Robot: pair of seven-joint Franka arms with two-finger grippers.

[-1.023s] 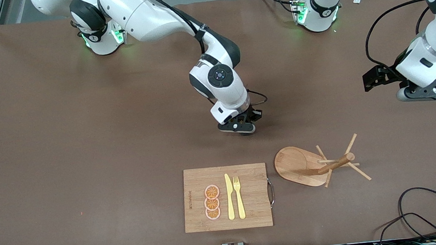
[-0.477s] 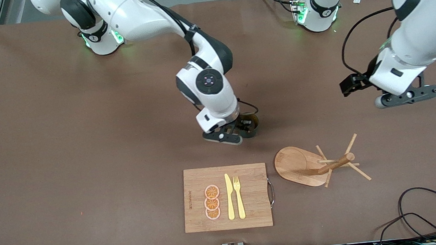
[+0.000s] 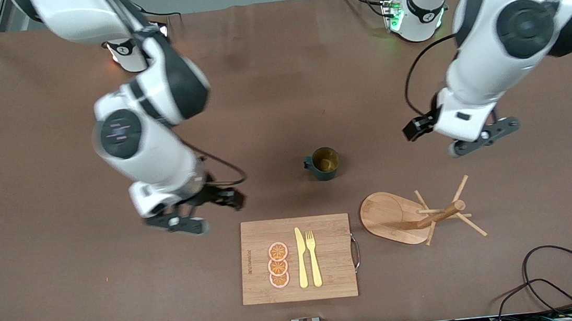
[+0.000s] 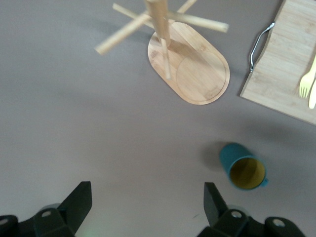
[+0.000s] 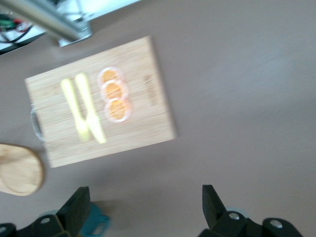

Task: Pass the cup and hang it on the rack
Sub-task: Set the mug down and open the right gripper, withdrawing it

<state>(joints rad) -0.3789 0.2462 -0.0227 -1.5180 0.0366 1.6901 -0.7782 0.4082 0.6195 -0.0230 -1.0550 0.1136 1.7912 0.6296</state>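
front view. cup (image 3: 323,163): i log it upright on the bare table, mid-table, farther from the camera than the cutting board (image 3: 297,259) and the rack (image 3: 414,216), touching nothing. right gripper (image 3: 186,214): empty, over bare table toward the right arm's end, apart from the cup; this view is too smeared for me to read its jaws. left gripper (image 3: 481,139): empty, over bare table toward the left arm's end, near the rack but not touching it. rack: upright on its oval base, all pegs bare. cutting board carries orange slices (image 3: 278,265), a knife (image 3: 301,257) and a fork (image 3: 313,257).

left wrist view. left gripper (image 4: 145,205): fingers spread wide, nothing between them. cup (image 4: 243,167) sits apart from them, yellow inside showing, handle low on its side. rack (image 4: 190,59) stands on the table near the cutting board (image 4: 286,64).

right wrist view. right gripper (image 5: 143,205): fingers spread wide, nothing held. a sliver of the cup (image 5: 96,219) shows at one finger's edge. cutting board (image 5: 101,101) with its pieces lies ahead.

status, my judgement: the first half of the pass looks done, since the cup is set down in the middle where either arm could reach it. outstanding: left arm to take the cup, carry it to the rack, and slip its handle over a peg. hanging not yet begun.
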